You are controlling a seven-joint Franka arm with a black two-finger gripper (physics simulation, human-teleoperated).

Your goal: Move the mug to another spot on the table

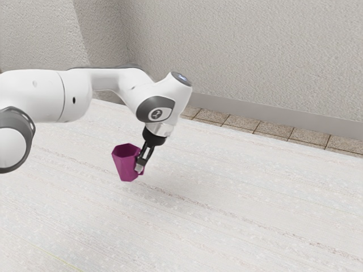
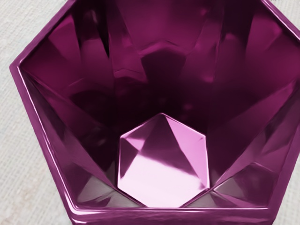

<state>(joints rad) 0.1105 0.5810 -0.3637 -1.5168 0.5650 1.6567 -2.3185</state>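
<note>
Between the narrow-set jaws of the gripper (image 1: pixel 142 160), the purple mug (image 1: pixel 126 161) is clamped by its side toward the exterior view's right. It tilts under the hand (its open top (image 2: pixel 161 159) faces the wrist camera), low over the pale table (image 1: pixel 238 221), near the white arm (image 1: pixel 85 93).

counts — purple mug (image 1: pixel 126 161): 1 | black tool (image 1: pixel 140 165): 1 | white arm (image 1: pixel 85 93): 1 | table (image 1: pixel 244 204): 1
</note>
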